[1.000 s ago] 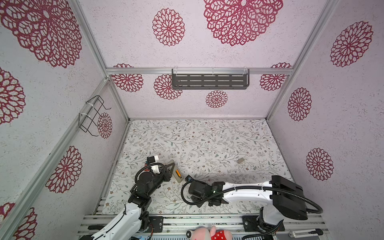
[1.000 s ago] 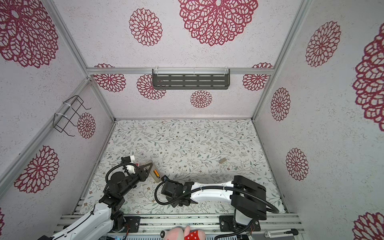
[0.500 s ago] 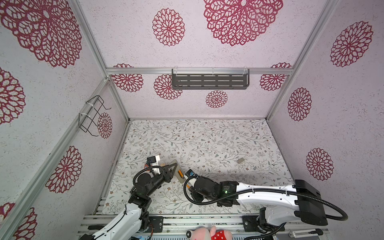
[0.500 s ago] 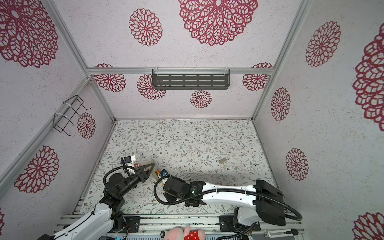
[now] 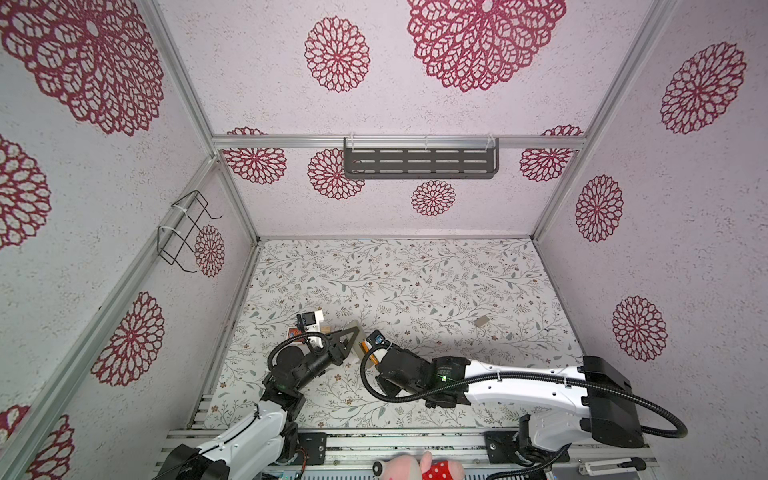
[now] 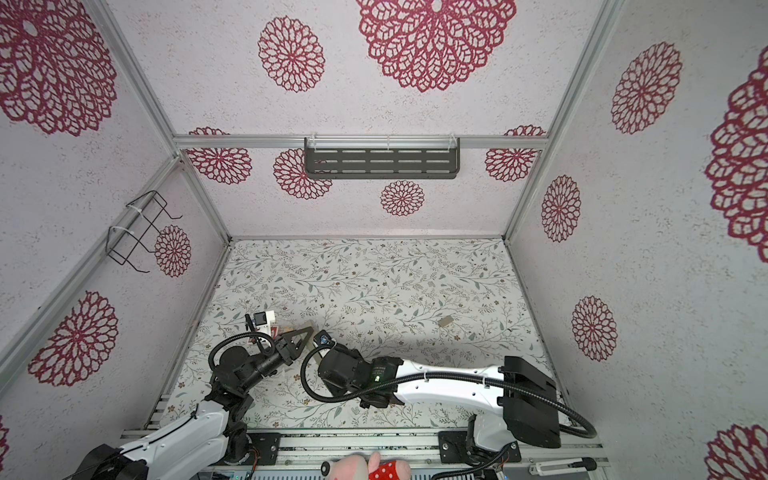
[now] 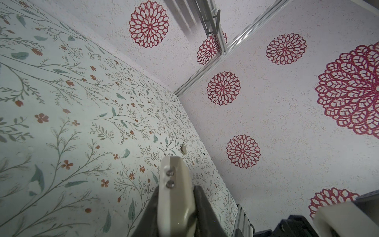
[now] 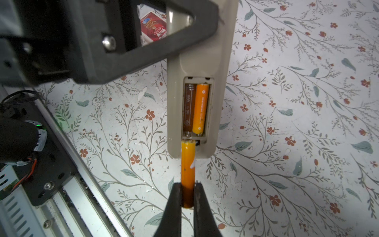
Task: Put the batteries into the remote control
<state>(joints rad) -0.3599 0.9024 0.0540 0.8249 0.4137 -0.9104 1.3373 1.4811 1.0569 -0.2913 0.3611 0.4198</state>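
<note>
Remote control, the slim beige-grey plastic handset: where is it? asks the listener.

Describer: It appears raised off the floral-printed worktop, with its back facing the right wrist camera and the battery cover off. The left claw, a dark pair of fingers, is clenched across its far end. A red printed card box lies behind it.

Listener: And the batteries?

Describer: One orange cylindrical battery sits in one slot of the open compartment. The brown slot beside it is bare. The right claw is clamped on the rear end of a second orange battery. Its pale metal tip meets the compartment's end wall, in line with the bare slot.

Listener: What could go wrong?

Describer: The tip may well catch on that rim instead of dropping in. A push would then skew the handset or slide it through the left claw's grip. The hold sits far back on a smooth cylinder, so the battery could pivot, slip free and roll away. I cannot tell which pole leads, so it might go in reversed. Hard pressing might also pop the seated battery out.
</note>
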